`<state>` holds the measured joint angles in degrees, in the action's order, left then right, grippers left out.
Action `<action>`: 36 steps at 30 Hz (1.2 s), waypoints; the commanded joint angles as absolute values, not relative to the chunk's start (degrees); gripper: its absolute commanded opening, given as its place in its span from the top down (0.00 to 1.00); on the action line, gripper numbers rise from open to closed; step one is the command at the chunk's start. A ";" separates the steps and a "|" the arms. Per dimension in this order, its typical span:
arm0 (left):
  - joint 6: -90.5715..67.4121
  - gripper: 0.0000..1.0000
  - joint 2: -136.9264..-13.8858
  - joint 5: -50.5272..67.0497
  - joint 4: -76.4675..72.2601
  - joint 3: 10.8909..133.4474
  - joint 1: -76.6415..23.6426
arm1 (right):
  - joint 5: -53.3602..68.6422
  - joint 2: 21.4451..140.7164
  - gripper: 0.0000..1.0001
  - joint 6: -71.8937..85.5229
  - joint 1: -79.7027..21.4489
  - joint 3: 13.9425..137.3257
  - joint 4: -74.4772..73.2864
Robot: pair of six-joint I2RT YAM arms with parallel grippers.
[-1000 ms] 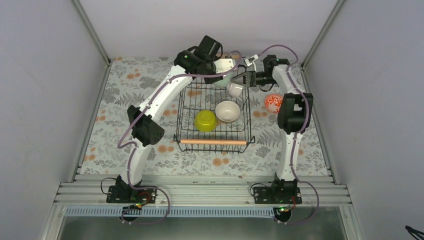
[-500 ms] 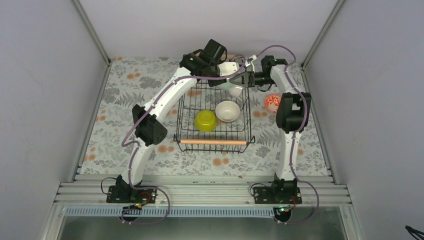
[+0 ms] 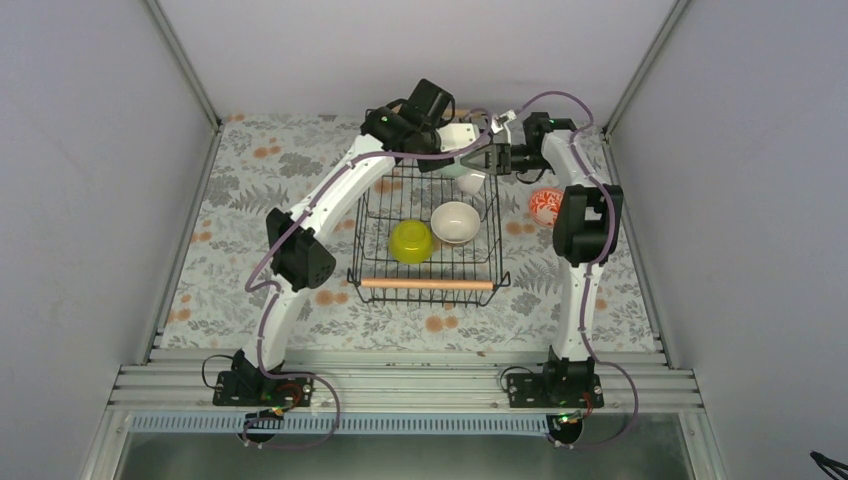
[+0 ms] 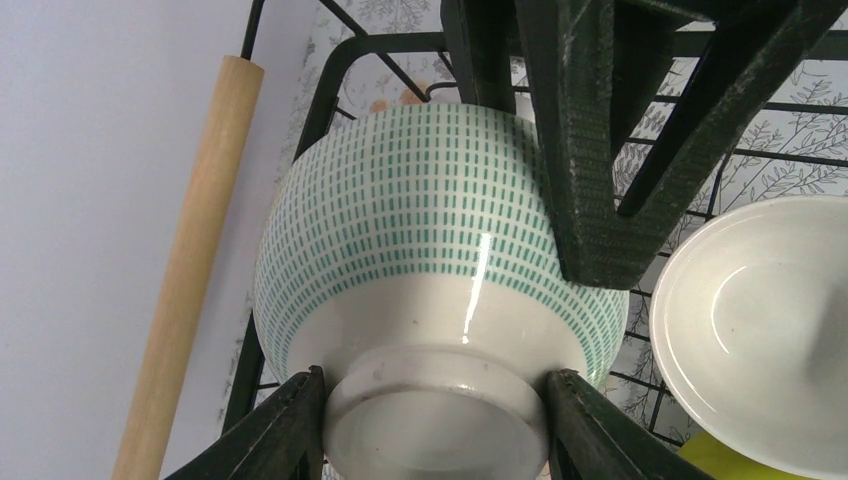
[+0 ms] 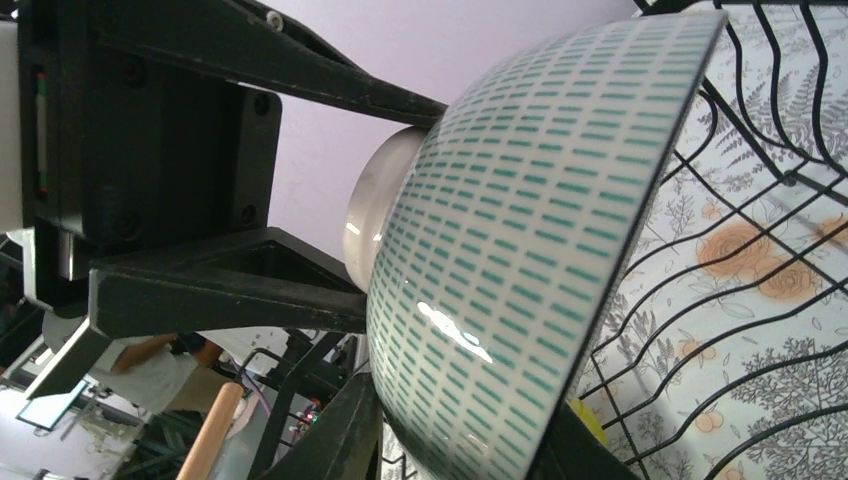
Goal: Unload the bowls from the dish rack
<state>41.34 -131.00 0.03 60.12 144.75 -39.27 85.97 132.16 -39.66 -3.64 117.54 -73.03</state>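
Note:
A white bowl with green dashes (image 3: 465,172) (image 4: 420,230) (image 5: 520,220) hangs tipped on its side over the far end of the dish rack (image 3: 372,225). My left gripper (image 3: 445,155) (image 4: 430,400) is shut on its foot ring, one finger on each side. My right gripper (image 3: 483,160) (image 5: 460,430) reaches in from the right and is closing on the bowl's rim, with one finger outside the wall and one inside. A yellow bowl (image 3: 411,241) and a plain white bowl (image 3: 455,222) (image 4: 760,330) sit inside the rack.
An orange-patterned bowl (image 3: 546,205) rests on the floral tablecloth right of the rack, under the right arm. The rack's near wooden handle (image 3: 427,284) faces the arm bases, and its far handle (image 4: 190,270) lies just behind the held bowl.
My left arm lowered the dashed bowl slightly. The right jaws narrowed from wide open down onto the bowl's rim.

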 commanded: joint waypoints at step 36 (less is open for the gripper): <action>40.45 0.35 -135.10 -4.68 54.54 144.39 -39.40 | 86.56 118.46 0.97 -40.88 -5.44 109.57 -72.81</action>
